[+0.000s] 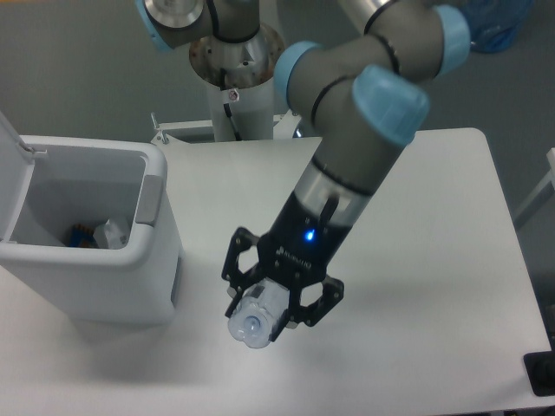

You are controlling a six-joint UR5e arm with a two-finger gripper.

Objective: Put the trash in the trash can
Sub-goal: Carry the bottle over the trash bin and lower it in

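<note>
My gripper (269, 314) is shut on the clear plastic bottle (257, 319), holding it above the white table (434, 260), to the right of the trash can. The bottle's end points toward the camera and its cap colour does not show clearly. The trash can (95, 260) is a boxy pale grey-white bin at the left with its lid (13, 173) swung open. Inside it lie a wrinkly white wad (111, 234) and a blue-and-orange wrapper (81, 235).
The arm's base column (234, 78) stands at the table's back edge. A blue object (494, 26) sits beyond the table at the top right. A dark object (542, 373) shows at the lower right edge.
</note>
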